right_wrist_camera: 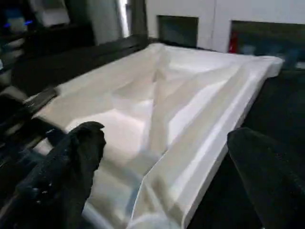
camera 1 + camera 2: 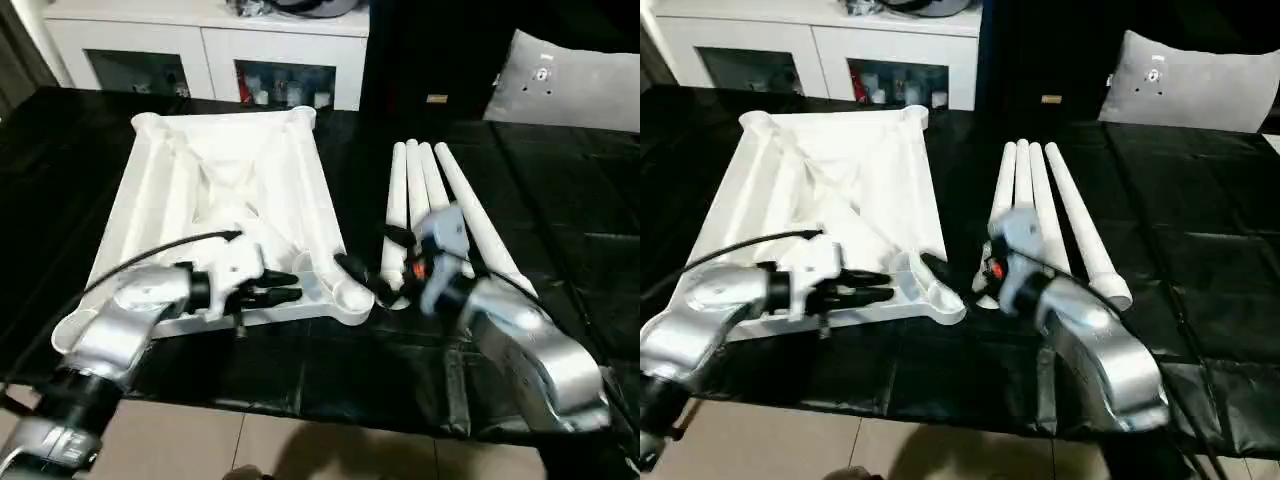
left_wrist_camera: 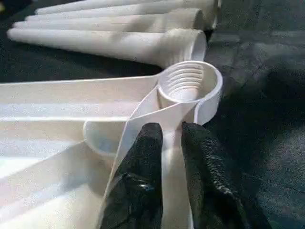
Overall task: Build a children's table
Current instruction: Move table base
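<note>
We see the top (image 2: 225, 215) lying upside down on the black surface (image 2: 560, 200), ribs up, with our left gripper (image 2: 285, 285) over its near edge. In the left wrist view the two fingers (image 3: 143, 162) stand a little apart on either side of a thin rib that runs to the near corner socket (image 3: 188, 83), and we cannot tell whether they press on it. The socket lies just ahead of the fingertips, and it is threaded inside.

Our right gripper (image 2: 365, 280) hangs just right of that same corner, its fingers (image 1: 76, 157) wide apart with nothing between them. The legs (image 2: 430, 200) lie close behind it and to its right, side by side, their wide threaded ends toward us.

We count one top, four legs, and four sockets, one at each corner.

We judge the plastic to be light and stiff but smooth, so a leg may slip or roll in a loose grip. It looks better to take a leg near its thick end, where the threads are, and to hold it across the round body. The top is broad and probably slides easily on the cover, so one gripper on a rib or on the rim near the socket could keep it steady while a leg is turned in.
</note>
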### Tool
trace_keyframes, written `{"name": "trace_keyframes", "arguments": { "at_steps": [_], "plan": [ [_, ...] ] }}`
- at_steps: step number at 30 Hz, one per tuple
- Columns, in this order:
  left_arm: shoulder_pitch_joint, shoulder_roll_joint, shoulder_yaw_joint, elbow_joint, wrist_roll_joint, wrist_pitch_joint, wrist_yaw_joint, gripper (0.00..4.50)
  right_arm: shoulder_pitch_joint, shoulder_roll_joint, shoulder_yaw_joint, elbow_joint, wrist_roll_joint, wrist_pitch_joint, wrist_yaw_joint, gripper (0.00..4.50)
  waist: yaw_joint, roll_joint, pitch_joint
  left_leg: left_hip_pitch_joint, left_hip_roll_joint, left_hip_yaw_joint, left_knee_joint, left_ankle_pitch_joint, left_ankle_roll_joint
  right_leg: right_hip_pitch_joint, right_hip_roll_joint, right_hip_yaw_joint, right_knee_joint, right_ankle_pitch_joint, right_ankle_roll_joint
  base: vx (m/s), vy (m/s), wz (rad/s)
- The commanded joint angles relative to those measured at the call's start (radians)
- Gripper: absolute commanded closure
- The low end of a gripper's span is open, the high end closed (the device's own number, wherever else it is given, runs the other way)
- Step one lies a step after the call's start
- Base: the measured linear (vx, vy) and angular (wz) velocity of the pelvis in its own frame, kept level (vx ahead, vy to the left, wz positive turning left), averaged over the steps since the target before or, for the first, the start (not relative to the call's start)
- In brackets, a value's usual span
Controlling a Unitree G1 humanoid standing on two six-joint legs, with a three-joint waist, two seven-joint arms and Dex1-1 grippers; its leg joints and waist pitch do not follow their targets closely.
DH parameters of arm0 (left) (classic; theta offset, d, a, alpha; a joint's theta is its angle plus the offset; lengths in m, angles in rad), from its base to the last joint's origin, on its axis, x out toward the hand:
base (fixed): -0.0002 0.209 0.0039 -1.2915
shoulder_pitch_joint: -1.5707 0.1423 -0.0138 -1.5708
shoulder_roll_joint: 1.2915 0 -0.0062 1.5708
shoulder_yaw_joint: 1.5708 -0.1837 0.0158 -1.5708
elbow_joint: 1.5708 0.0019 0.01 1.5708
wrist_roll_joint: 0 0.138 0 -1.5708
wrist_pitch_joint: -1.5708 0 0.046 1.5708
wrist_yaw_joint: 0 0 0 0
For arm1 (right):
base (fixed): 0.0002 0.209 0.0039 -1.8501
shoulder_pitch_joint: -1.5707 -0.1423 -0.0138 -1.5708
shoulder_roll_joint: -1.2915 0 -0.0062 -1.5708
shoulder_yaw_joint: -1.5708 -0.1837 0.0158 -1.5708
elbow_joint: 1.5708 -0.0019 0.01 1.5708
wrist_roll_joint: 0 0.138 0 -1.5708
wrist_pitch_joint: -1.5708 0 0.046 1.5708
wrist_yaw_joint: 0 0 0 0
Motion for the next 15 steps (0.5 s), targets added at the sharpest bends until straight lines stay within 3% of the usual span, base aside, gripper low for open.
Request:
{"name": "trace_keyframes", "arguments": {
  "at_steps": [1, 2, 3, 5, 6, 8, 9, 10, 13, 15],
  "plan": [
    [0.022, 0.004, 0.03, -0.078, -0.018, 0.04, 0.033, 3.29, -0.049, 0.023, -0.017, 0.055, -0.052, 0.091, -0.107, 0.0, 0.003, 0.008, -0.061, 0.014, 0.072, -0.013, -0.075, -0.057, 0.01, 0.042, -0.094, 0.04, -0.054, 0.119, -0.263, 0.0, 0.0, 0.0],
    [0.029, 0.004, 0.037, -0.098, -0.02, 0.052, 0.044, 3.17, -0.067, 0.033, -0.024, 0.071, -0.06, 0.121, -0.136, 0.0, 0.001, 0.008, -0.06, 0.016, 0.072, -0.013, -0.077, -0.053, 0.001, 0.041, -0.091, 0.039, -0.053, 0.12, -0.264, 0.0, 0.0, 0.0],
    [0.05, 0.003, 0.057, -0.157, -0.027, 0.089, 0.075, 3.17, -0.123, 0.065, -0.047, 0.12, -0.084, 0.211, -0.224, 0.0, -0.003, 0.009, -0.06, 0.018, 0.068, -0.014, -0.078, -0.052, -0.019, 0.039, -0.088, 0.038, -0.052, 0.097, -0.265, 0.0, 0.0, 0.0],
    [0.06, 0.003, 0.066, -0.188, -0.035, 0.115, 0.091, 2.87, -0.152, 0.076, -0.053, 0.145, -0.094, 0.244, -0.251, 0.0, 0.002, 0.01, -0.059, 0.018, 0.066, -0.011, -0.078, -0.076, -0.031, 0.039, -0.09, 0.04, -0.058, 0.059, -0.252, 0.0, 0.0, 0.0],
    [0.075, -0.003, 0.084, -0.237, -0.053, 0.158, 0.117, 2.83, -0.189, 0.082, -0.044, 0.184, -0.113, 0.218, -0.261, 0.0, 0.001, 0.015, -0.059, 0.019, 0.068, -0.01, -0.078, -0.091, -0.048, 0.036, -0.091, 0.041, -0.053, 0.05, -0.249, 0.0, 0.0, 0.0],
    [0.101, -0.009, 0.111, -0.309, -0.08, 0.218, 0.157, 2.66, -0.239, 0.085, -0.022, 0.246, -0.136, 0.156, -0.258, 0.0, 0.002, 0.012, -0.057, 0.016, 0.066, -0.009, -0.079, -0.097, -0.059, 0.04, -0.089, 0.042, -0.057, 0.053, -0.235, 0.0, 0.0, 0.0],
    [0.126, -0.009, 0.13, -0.358, -0.084, 0.262, 0.191, 2.66, -0.267, 0.091, -0.012, 0.29, -0.149, 0.142, -0.268, 0.0, 0.002, 0.018, -0.061, 0.015, 0.067, -0.009, -0.077, -0.087, -0.068, 0.041, -0.088, 0.04, -0.052, 0.097, -0.231, 0.0, 0.0, 0.0],
    [0.136, -0.009, 0.137, -0.376, -0.081, 0.277, 0.205, 2.44, -0.276, 0.095, -0.011, 0.306, -0.152, 0.138, -0.274, 0.0, 0.0, 0.016, -0.061, 0.014, 0.065, -0.009, -0.076, -0.079, -0.068, 0.042, -0.087, 0.041, -0.051, 0.116, -0.234, 0.0, 0.0, 0.0],
    [0.168, -0.012, 0.16, -0.433, -0.063, 0.34, 0.26, 2.36, -0.308, 0.124, -0.035, 0.36, -0.142, 0.123, -0.301, 0.0, 0.002, 0.01, -0.062, 0.011, 0.061, -0.006, -0.074, -0.053, -0.056, 0.045, -0.083, 0.042, -0.051, 0.149, -0.219, 0.0, 0.0, 0.0],
    [0.192, -0.016, 0.171, -0.466, -0.049, 0.37, 0.291, 2.01, -0.323, 0.145, -0.057, 0.378, -0.119, 0.154, -0.309, 0.0, 0.004, 0.009, -0.062, 0.01, 0.061, -0.007, -0.074, -0.055, -0.048, 0.046, -0.082, 0.042, -0.053, 0.146, -0.214, 0.0, 0.0, 0.0]
  ]
}}
